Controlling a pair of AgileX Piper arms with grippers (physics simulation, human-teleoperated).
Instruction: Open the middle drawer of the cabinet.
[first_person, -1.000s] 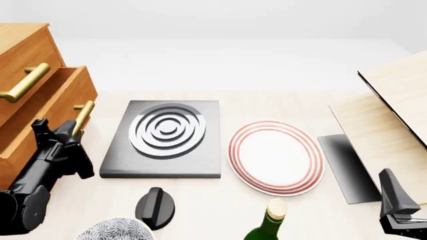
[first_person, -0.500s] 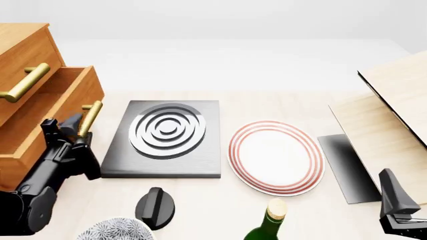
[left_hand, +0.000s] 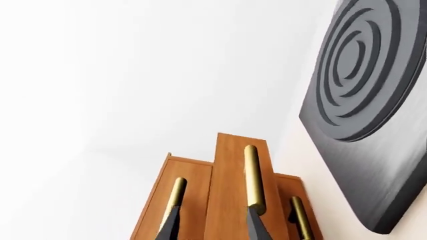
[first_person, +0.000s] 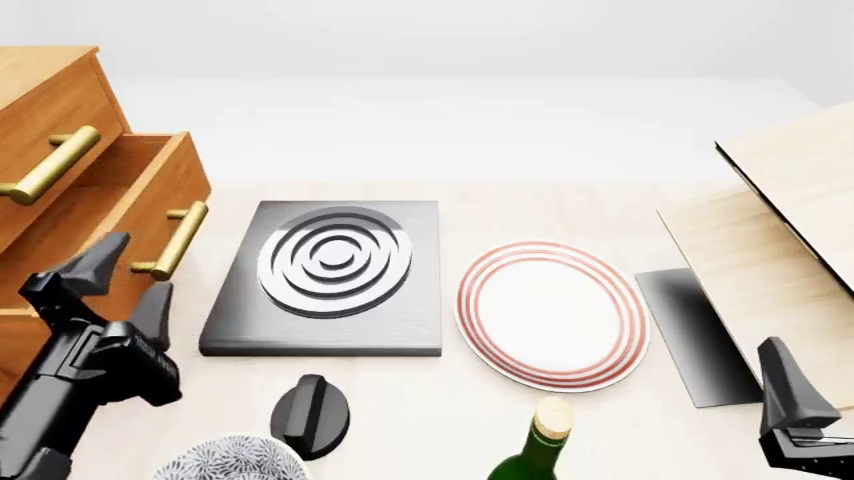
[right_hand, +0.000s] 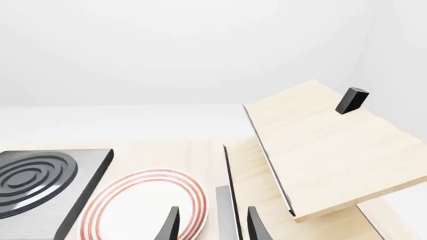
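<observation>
The orange-brown cabinet (first_person: 47, 100) stands at the table's far left. Its middle drawer (first_person: 114, 205) sticks out past the other fronts, showing its hollow inside, and its gold bar handle (first_person: 178, 240) faces the black slab. My left gripper (first_person: 134, 270) is open just short of that handle, touching nothing. In the left wrist view the middle drawer (left_hand: 230, 185) and its handle (left_hand: 252, 175) lie just beyond the spread fingertips (left_hand: 257, 227). My right gripper (first_person: 797, 405) rests open at the near right corner; the right gripper (right_hand: 212, 227) holds nothing.
A black slab with raised rings (first_person: 327, 265) lies beside the drawer, then a red-rimmed plate (first_person: 551, 312). At the near edge are a black knob (first_person: 314, 412), a patterned bowl (first_person: 227, 462) and a green bottle (first_person: 541, 440). Pale wood boards (first_person: 787, 220) rise at right.
The middle drawer slid further out with the left gripper on its handle. The left gripper then let go, opened and drew back toward the near edge. The right arm stayed still.
</observation>
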